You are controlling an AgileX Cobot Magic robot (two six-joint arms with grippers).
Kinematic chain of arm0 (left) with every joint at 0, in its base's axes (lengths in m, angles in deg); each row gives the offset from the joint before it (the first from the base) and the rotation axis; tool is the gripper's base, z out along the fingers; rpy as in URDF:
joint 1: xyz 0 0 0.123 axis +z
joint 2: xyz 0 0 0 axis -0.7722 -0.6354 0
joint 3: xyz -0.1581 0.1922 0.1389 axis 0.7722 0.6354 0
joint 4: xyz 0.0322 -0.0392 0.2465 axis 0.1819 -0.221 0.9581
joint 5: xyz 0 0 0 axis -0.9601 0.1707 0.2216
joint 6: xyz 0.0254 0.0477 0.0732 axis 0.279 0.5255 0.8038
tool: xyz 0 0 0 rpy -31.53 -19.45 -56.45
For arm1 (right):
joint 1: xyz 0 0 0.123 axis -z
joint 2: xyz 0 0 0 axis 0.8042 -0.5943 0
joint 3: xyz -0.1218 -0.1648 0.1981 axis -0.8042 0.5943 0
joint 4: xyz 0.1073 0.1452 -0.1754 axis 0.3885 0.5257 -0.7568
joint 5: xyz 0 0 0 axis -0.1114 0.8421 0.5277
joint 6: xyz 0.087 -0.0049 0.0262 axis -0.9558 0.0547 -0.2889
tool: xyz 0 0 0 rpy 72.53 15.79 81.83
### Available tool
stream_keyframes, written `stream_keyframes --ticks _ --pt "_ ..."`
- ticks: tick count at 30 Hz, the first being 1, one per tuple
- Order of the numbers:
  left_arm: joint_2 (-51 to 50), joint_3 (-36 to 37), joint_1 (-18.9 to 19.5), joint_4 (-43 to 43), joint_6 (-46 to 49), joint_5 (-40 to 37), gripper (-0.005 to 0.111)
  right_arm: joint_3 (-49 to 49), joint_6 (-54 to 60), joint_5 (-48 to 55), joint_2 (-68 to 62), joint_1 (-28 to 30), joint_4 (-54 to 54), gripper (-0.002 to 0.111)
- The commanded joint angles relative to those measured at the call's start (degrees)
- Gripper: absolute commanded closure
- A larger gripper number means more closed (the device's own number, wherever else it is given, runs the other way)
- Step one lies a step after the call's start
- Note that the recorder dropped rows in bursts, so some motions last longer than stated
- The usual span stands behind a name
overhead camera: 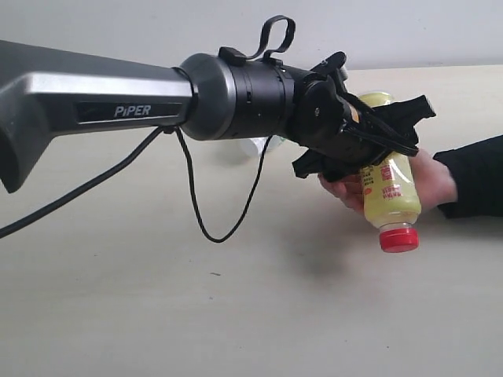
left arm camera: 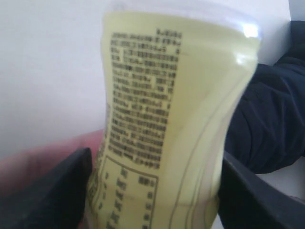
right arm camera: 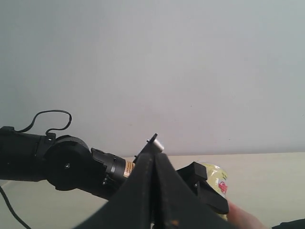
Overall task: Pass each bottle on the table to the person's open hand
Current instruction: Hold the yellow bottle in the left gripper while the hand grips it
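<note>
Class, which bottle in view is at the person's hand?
The yellow bottle with the red cap, gripped cap-down by the left end effector over the person's hand; the clear bottle sits mostly hidden behind the arm.

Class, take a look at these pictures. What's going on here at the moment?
The left gripper holds the yellow bottle cap down, with its fingers on either side of the body. The bottle rests against the person's open hand, which reaches in over the table. The handover is under way but the gripper has not let go yet. The right gripper is shut, holds nothing and hangs off to the side.
</note>
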Motion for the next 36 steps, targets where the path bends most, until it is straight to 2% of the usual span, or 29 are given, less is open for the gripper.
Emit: stream_keyframes --ticks 1,10,12,17,19,31,36 --pt "0.05 -0.35 -0.36 -0.63 -0.18 -0.31 0.107 0.24 0.54 -0.31 0.26 0.22 -0.26 0.108" --pt "0.05 -0.35 -0.36 -0.35 2.68 -1.0 0.105 0.24 0.54 -0.31 0.26 0.22 -0.26 0.108" --pt "0.05 -0.35 -0.36 -0.35 2.68 -1.01 0.098 0.24 0.54 -0.31 0.26 0.22 -0.26 0.108" --pt "0.05 -0.35 -0.36 -0.35 2.68 -1.01 0.062 0.24 0.54 -0.31 0.26 0.22 -0.26 0.108" --pt "0.05 -0.35 -0.36 -0.35 4.0 -0.67 0.051 0.24 0.54 -0.31 0.26 0.22 -0.26 0.108" --pt "0.05 -0.35 -0.36 0.01 4.13 -0.45 0.026 0.24 0.54 -0.31 0.26 0.22 -0.26 0.108" --pt "0.05 -0.35 -0.36 0.01 5.4 -0.24 0.024 0.24 0.54 -0.31 0.26 0.22 -0.26 0.108"
